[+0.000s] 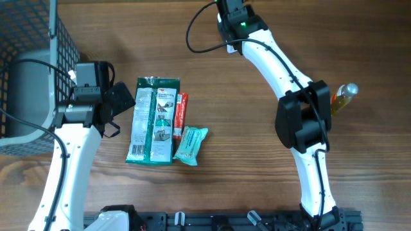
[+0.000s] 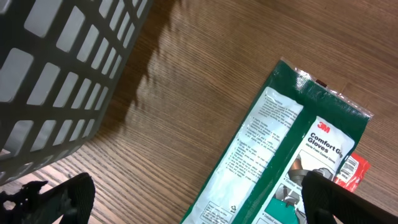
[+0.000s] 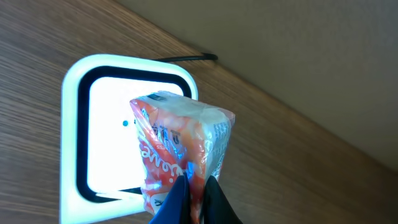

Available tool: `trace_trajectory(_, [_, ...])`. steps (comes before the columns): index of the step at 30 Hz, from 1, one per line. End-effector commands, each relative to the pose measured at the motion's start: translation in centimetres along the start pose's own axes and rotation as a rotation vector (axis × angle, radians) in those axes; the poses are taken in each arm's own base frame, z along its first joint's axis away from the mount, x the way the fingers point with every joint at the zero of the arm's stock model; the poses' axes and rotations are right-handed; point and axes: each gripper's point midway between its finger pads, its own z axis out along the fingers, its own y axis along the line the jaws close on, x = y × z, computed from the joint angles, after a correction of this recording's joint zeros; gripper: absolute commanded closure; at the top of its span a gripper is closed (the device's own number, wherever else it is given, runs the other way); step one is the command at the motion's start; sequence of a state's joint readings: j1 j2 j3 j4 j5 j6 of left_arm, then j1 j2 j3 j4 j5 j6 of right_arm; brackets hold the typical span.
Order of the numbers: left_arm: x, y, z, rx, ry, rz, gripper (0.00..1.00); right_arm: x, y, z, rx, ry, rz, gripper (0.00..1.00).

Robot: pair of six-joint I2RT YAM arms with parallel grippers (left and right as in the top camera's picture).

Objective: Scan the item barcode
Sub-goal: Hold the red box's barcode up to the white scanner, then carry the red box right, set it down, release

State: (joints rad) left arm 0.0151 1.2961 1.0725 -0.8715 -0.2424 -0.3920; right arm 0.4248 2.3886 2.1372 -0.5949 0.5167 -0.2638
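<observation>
**Right arm.** The jaws of the right gripper point(image 3: 196, 194) are clenched on the lower edge of the snack packet point(image 3: 180, 143), an orange-red and white pouch with blue print. The packet stands upright above the jaws, directly in front of the scanner point(image 3: 106, 143). The scanner is a rounded-square window with a black border, lit bright white. Seen from the right wrist view, the packet covers the right part of the lit window. Whether it touches the window cannot be told. A black cable point(image 3: 186, 59) lies at the far edge of the bench point(image 3: 298, 124), behind the scanner. In the overhead view this arm reaches to the top edge of the frame, and the scanner is mostly hidden under the gripper.

**Left arm.** The jaws of the left gripper point(image 1: 119, 101) are released, spread wide, and grasp nothing. The gripper sits just left of the glove pack point(image 1: 153, 120), a flat green-and-white pack lying lengthwise on the bench. In the left wrist view the two dark fingers point(image 2: 68, 196) show at the lower corners, with the upper part of the pack between them, nearer the right-hand one.

**Other items on the bench.**
- A slim red packet point(image 1: 181, 115) lies along the right edge of the glove pack, touching it.
- A teal packet point(image 1: 191, 145) lies tilted at the glove pack's lower right corner.
- A grey mesh basket point(image 1: 38, 38) occupies the upper left corner, near the left arm.
- An amber bottle point(image 1: 343, 96) lies just right of the right arm's elbow, partly hidden by it.
</observation>
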Motion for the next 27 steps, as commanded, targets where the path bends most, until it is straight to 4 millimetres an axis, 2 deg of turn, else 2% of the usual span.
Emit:
trace_trajectory(1, [-0.5,0.2,-0.1,-0.009,-0.014,-0.019,0.0,0.4,0.2,1.0,0.035,0.015,-0.053,0.95])
trace_trajectory(8, [-0.5,0.2,-0.1,-0.009,-0.014,-0.019,0.0,0.0,0.1,1.0,0.037,-0.004,-0.041,0.96])
trace_trajectory(12, [-0.5,0.2,-0.1,-0.009,-0.014,-0.019,0.0,-1.2,-1.2,-0.8,0.045,-0.035,0.02,0.96])
trace_trajectory(14, [-0.5,0.2,-0.1,-0.009,-0.014,-0.019,0.0,-2.3,-2.5,-2.5,0.052,-0.065,0.08,0.96])
trace_trajectory(16, [-0.5,0.2,-0.1,-0.009,-0.014,-0.019,0.0,-3.6,-4.6,-5.3,0.059,-0.101,0.136,0.96])
trace_trajectory(20, [-0.5,0.2,-0.1,-0.009,-0.014,-0.019,0.0,-4.1,-7.8,-10.8,0.039,-0.121,0.184,0.96])
trace_trajectory(23, [-0.5,0.2,-0.1,-0.009,-0.014,-0.019,0.0,-2.5,-9.7,-14.7,-0.005,-0.08,0.262,0.96])
trace_trajectory(25, [-0.5,0.2,-0.1,-0.009,-0.014,-0.019,0.0,-0.6,-10.5,-16.5,-0.045,-0.023,0.32,0.96])
trace_trajectory(27, [-0.5,0.2,-0.1,-0.009,-0.014,-0.019,0.0,1.3,-10.4,-17.2,-0.106,0.044,0.348,0.96])
